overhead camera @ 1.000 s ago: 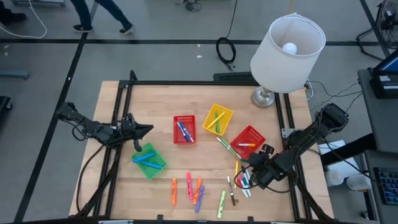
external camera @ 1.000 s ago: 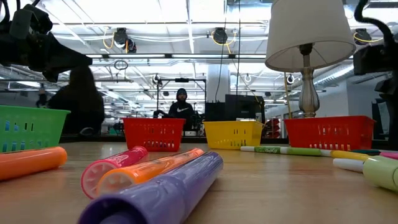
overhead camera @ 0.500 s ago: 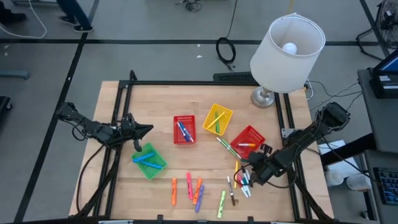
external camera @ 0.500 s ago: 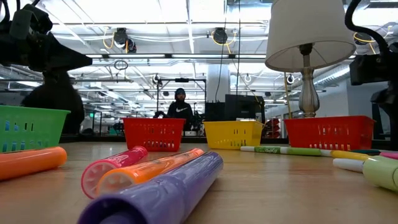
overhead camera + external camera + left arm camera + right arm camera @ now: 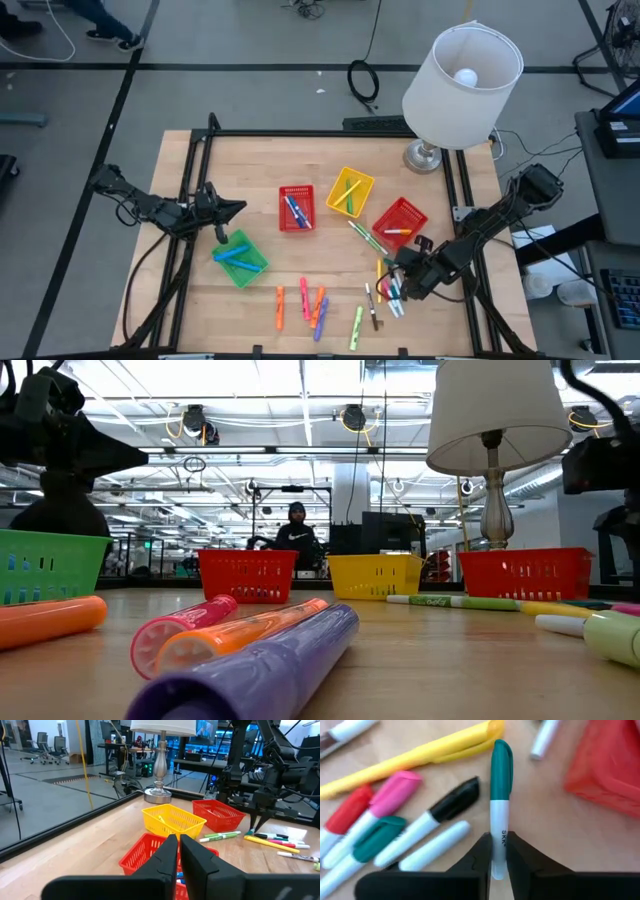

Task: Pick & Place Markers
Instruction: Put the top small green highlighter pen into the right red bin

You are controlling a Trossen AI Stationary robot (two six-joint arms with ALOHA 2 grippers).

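Observation:
Many markers lie on the wooden table: a cluster (image 5: pixel 392 290) at the near right and a loose row (image 5: pixel 318 308) along the near middle. My right gripper (image 5: pixel 396 283) stands over the cluster, pointing steeply down, shut on a white-barrelled marker with a teal cap (image 5: pixel 500 775). Beside that marker lie yellow (image 5: pixel 415 760), pink (image 5: pixel 395 790), red, black-capped and another teal marker. My left gripper (image 5: pixel 238 208) waits shut and level at the table's left, just beyond the green basket (image 5: pixel 240 258). It also shows in its own wrist view (image 5: pixel 177 840). My right gripper pinches the marker's white barrel (image 5: pixel 498 827) between its two fingers (image 5: pixel 481 857), near the uncapped end. It comes from above, slanting steeply down, one finger on each side of the barrel. The teal cap points away from the gripper, next to the yellow marker's end. Whether the marker is lifted I cannot tell.
Two red baskets (image 5: pixel 296 208) (image 5: pixel 399 226) and a yellow basket (image 5: pixel 350 192) stand mid-table, each with markers inside. A lamp (image 5: pixel 462 70) stands at the far right corner on its base (image 5: pixel 424 155). A green-and-white marker (image 5: pixel 362 236) lies by the right red basket.
My right gripper has tipped and moved a little toward the table's near edge over the marker cluster, and its fingers have drawn together on the teal-capped marker. The markers on the table have stayed where they were.

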